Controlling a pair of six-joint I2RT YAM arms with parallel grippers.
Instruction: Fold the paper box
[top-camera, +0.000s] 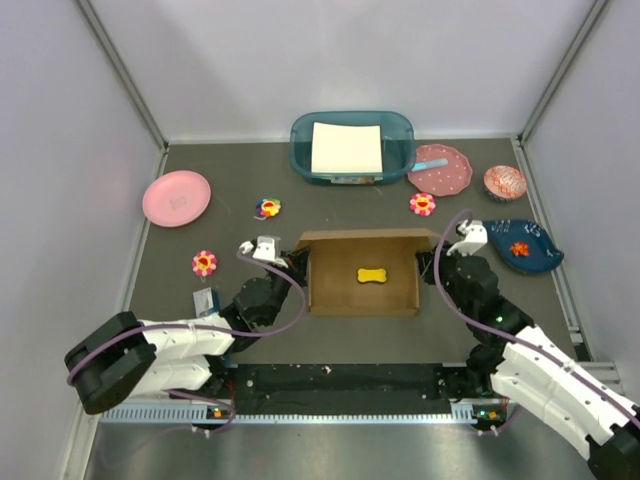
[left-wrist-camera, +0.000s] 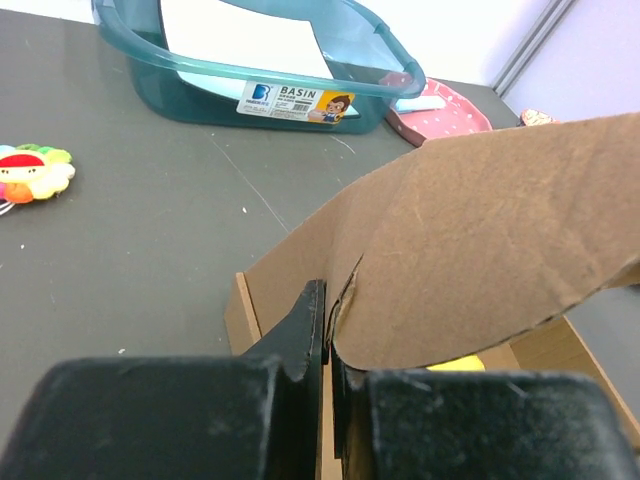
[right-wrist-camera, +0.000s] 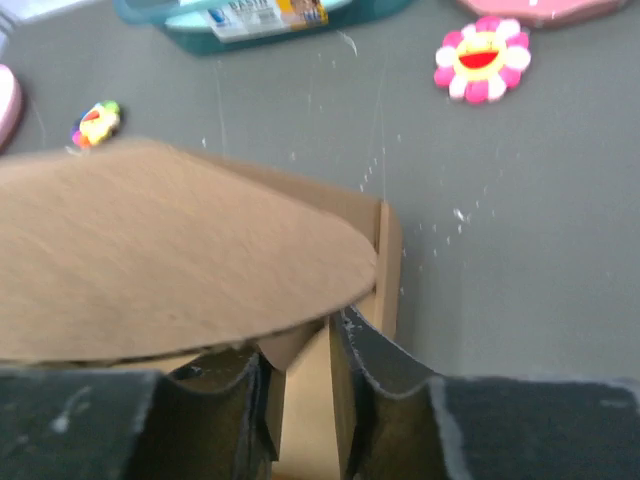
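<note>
Left hand (left-wrist-camera: 328, 325) pinches paper box (top-camera: 340, 292) wall, right hand (right-wrist-camera: 298, 345) slightly parted; yellow bone (top-camera: 373, 274) inside.

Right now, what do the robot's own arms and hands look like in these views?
Both the left arm and right arm have white shells with black joints, and a purple cable loops along each. A small white camera block sits at each wrist. The left hand and right hand have two flat black fingers with straight inner edges and pale scuff marks.
</note>
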